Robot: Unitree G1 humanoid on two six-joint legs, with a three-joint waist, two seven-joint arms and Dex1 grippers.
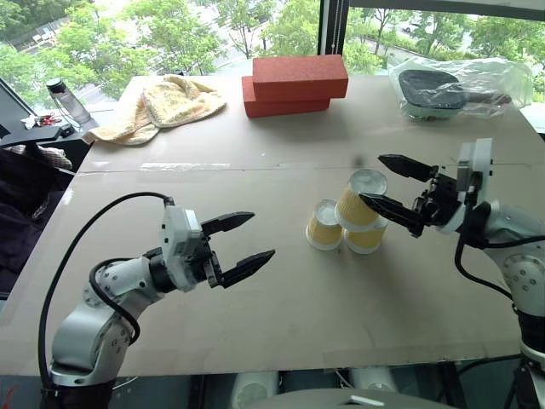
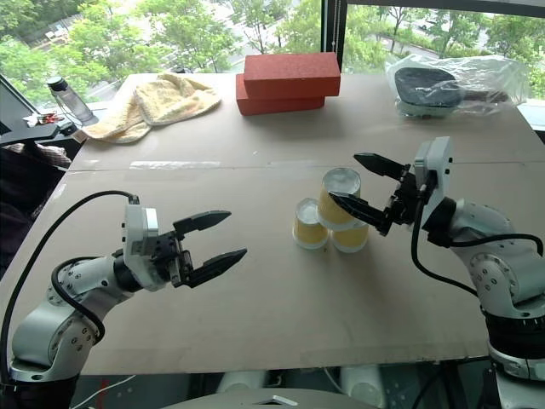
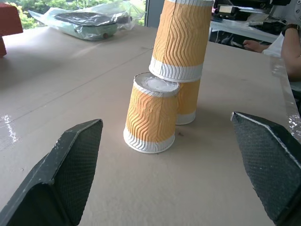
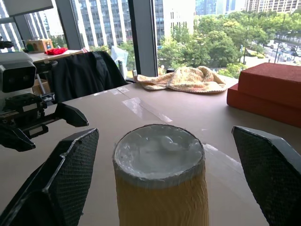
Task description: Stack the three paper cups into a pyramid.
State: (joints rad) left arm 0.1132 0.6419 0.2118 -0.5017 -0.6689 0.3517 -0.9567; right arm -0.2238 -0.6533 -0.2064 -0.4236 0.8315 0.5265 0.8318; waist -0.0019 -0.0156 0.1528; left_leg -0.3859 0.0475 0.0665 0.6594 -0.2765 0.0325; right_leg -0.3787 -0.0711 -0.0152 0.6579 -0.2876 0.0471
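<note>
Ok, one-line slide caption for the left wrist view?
Top paper cup rests upside down on two upturned base cups, framed by the open left gripper.

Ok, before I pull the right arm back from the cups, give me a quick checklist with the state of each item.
1. Right gripper let go of the top cup: ok, its fingers stand apart on either side of the cup.
2. Top cup resting on both lower cups: ok; the left wrist view shows it spanning the front cup and the rear cup.
3. Top cup upright: cannot tell, it seems to lean slightly.
4. Two lower cups side by side, upside down: ok.
5. Left gripper away from the stack: ok, open and well to the side.
6. Red blocks and towel out of the way: ok, far back on the table.
</note>
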